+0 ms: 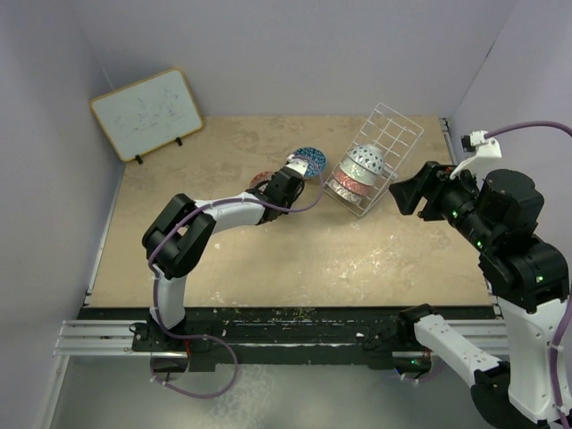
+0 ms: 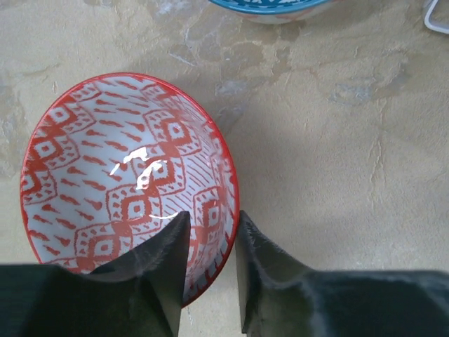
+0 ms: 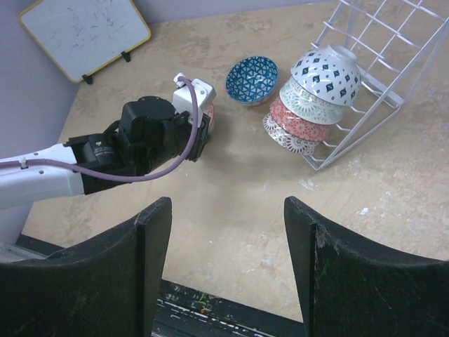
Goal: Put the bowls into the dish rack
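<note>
1. Red-and-white patterned ceramic bowl [image 2: 126, 182] sits upright on the beige stone-look tabletop [image 2: 337, 161], directly under the left pincer [image 2: 212, 232].
2. Left pincer straddles the rim: one finger inside, the other outside, the wall between them. Cannot tell whether the pads bite.
3. Blue-patterned ceramic bowl [image 2: 270, 5] stands just beyond the fingertips, apart from the red one.
4. White wire dish rack [image 1: 393, 134] lies farther ahead, to this pincer's right, with four patterned bowls [image 3: 312, 98] nested on edge inside.
5. Right pincer [image 3: 228, 203] hovers aloft, jaws spread, grasping nothing. The rack is ahead of it and to its right.
6. Judgement: the bowl is glazed and rigid, so probably slick and easily chipped. The rim is the only hold. Pinched on one side, the bowl will likely tilt, so squeeze firmly and land it softly on the wire.
</note>
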`<state>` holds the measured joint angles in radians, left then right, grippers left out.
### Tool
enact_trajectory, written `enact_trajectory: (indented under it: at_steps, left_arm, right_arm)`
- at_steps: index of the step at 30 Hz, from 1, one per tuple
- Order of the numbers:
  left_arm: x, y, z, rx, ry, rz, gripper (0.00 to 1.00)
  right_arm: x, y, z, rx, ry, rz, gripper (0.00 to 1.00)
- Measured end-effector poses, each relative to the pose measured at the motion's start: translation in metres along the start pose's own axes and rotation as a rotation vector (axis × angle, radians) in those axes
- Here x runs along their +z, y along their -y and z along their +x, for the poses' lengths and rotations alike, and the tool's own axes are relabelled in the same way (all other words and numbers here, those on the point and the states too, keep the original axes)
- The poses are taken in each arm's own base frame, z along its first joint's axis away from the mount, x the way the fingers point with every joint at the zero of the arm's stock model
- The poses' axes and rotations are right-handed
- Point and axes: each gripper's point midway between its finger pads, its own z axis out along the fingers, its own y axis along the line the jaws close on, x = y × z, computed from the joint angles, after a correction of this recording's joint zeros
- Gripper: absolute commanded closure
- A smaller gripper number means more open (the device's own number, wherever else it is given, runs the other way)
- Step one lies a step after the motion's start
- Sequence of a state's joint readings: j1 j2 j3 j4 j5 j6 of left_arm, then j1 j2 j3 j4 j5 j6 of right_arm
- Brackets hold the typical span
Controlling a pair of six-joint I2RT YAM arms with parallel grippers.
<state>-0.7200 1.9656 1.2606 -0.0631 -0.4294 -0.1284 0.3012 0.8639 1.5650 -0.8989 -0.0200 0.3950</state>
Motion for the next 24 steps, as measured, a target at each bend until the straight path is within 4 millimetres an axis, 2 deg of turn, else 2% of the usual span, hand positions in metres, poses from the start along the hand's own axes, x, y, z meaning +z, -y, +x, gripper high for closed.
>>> enact_trajectory:
  at_steps: [3, 11, 16, 19, 21, 24]
  left_arm:
    - [0.0, 0.0, 0.0, 0.002, 0.002, -0.002, 0.99]
    - [-0.002, -0.004, -0.002, 0.003, 0.004, -0.017, 1.0]
    - [-0.018, 0.003, -0.003, -0.064, -0.003, 0.046, 1.0]
    - [-0.04, 0.013, -0.022, -0.165, 0.043, 0.135, 1.0]
    - [-0.06, 0.018, -0.046, -0.246, 0.105, 0.202, 1.0]
    - [-0.094, 0.023, -0.093, -0.379, 0.232, 0.306, 1.0]
  right_arm:
    - [0.0, 0.0, 0.0, 0.003, 0.001, 0.003, 0.32]
    - [-0.001, 0.0, 0.0, 0.008, 0.003, 0.002, 0.32]
    - [-0.001, 0.0, -0.001, 0.014, 0.004, 0.002, 0.32]
    - [-0.003, -0.001, -0.003, 0.014, 0.012, -0.001, 0.32]
    - [-0.005, -0.002, -0.006, 0.014, 0.021, -0.005, 0.32]
    - [-0.011, -0.006, -0.015, 0.013, 0.047, -0.014, 0.32]
